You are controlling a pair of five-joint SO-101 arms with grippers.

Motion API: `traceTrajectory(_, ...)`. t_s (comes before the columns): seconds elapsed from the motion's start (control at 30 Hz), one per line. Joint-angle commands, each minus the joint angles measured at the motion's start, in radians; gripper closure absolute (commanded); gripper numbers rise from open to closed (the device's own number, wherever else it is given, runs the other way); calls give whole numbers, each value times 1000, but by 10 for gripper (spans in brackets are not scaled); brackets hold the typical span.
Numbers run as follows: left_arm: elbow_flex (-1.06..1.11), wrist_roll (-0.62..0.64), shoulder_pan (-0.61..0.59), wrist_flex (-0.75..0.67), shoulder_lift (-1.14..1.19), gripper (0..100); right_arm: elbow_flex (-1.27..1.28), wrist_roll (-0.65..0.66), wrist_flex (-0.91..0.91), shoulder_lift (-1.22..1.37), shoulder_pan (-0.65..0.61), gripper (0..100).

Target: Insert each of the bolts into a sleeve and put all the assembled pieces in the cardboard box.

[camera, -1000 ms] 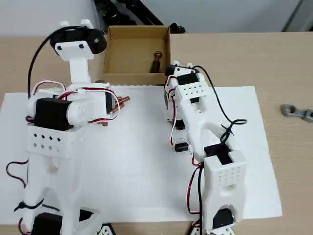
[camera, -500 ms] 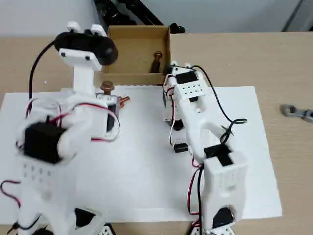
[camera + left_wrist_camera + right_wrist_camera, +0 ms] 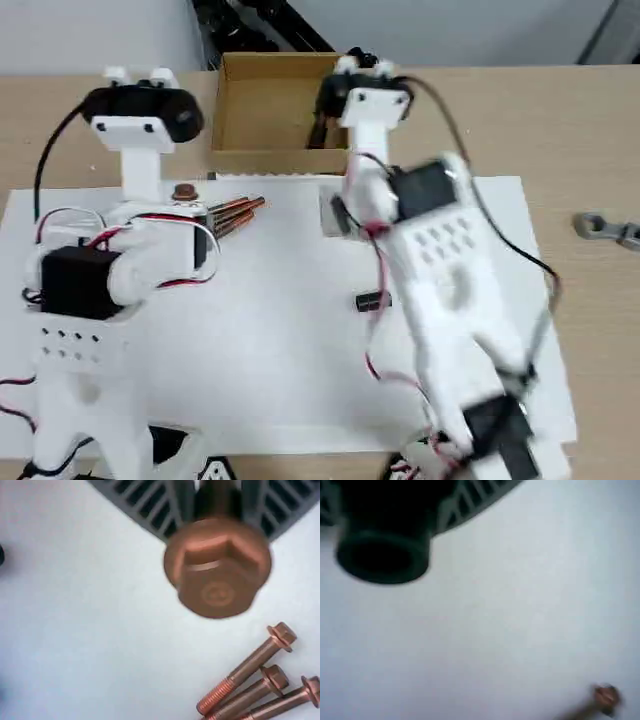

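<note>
The bolt (image 3: 217, 567) is pinched in my left gripper (image 3: 216, 500), head toward the wrist camera, over the far-left part of the white sheet (image 3: 270, 350). My right gripper (image 3: 395, 500) is clamped on a black sleeve (image 3: 382, 555), its bore open, near the sheet's far edge. Three loose bolts (image 3: 244, 671) lie between them, and a spare sleeve (image 3: 372, 300) lies mid-sheet. One assembled piece (image 3: 322, 125) lies in the cardboard box (image 3: 280, 158). I judge this to be the mating step. Next I must bring the shank and bore onto one line, then push.
</note>
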Motion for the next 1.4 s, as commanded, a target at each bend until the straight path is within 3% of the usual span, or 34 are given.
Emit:
traceTrajectory(0.0, -5, -3, -11, -11, -34, 994, 44, 52, 4, -217, -5, 981)
traceTrajectory(0.23, -7, -3, 35, -94, -31, 994, 382, 68, -62, -587, -1, 981)
traceTrajectory(0.63, -5, -3, 209, -448, -32, 994, 1102, 259, -576, -1142, -5, 995)
traceTrajectory(0.73, -7, 11, 224, -526, -34, 994, 1166, 249, -642, -1144, -5, 995)
traceTrajectory(0.93, -8, 209, 229, -749, -34, 994, 1238, 233, -908, -1144, -5, 995)
traceTrajectory(1.03, -8, 219, 253, -845, -34, 994, 1275, 233, -1006, -1153, -5, 995)
traceTrajectory(1.23, -31, 213, 373, -835, -35, 994, 1306, 232, -1109, -1167, -2, 994)
traceTrajectory(1.37, -38, 121, 428, -806, -35, 994, 1310, 235, -1084, -1274, -1, 994)
